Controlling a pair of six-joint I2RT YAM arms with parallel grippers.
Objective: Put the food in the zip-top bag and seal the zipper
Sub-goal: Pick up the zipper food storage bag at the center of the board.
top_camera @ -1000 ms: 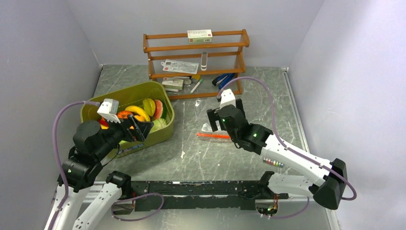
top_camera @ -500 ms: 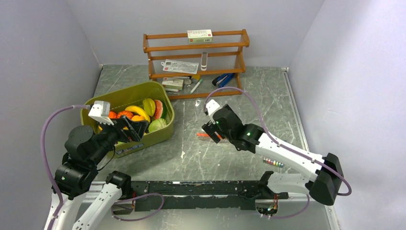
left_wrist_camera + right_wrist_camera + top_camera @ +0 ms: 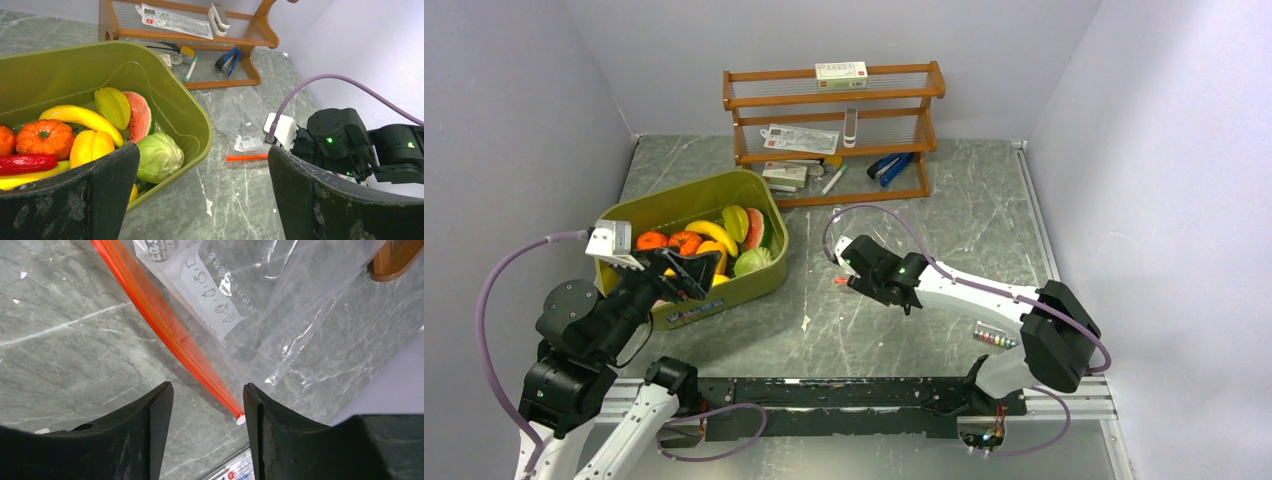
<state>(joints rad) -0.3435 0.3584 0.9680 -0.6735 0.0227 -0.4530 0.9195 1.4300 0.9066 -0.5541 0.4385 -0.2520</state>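
Zip-top bag (image 3: 280, 315) lies flat and empty on the table (image 3: 60, 340), near the tub (image 3: 165, 95); right gripper (image 3: 207, 390), jaws spread, hangs over the zipper (image 3: 167, 327) end; left gripper (image 3: 204, 155), jaws wide, faces the food (image 3: 90, 145) in the tub. Step judged: opening the bag; next, pinch one lip squarely.

Your zip-top bag (image 3: 300, 300) is thin, clear, glossy plastic, creased; its zipper (image 3: 170, 329) is a smooth orange-red strip. The table (image 3: 60, 350) looks like satin grey marble, perhaps only a printed film. The olive tub (image 3: 175, 95) is smooth plastic, the toy food (image 3: 87, 145) glossy, the rack (image 3: 105, 22) varnished wood.
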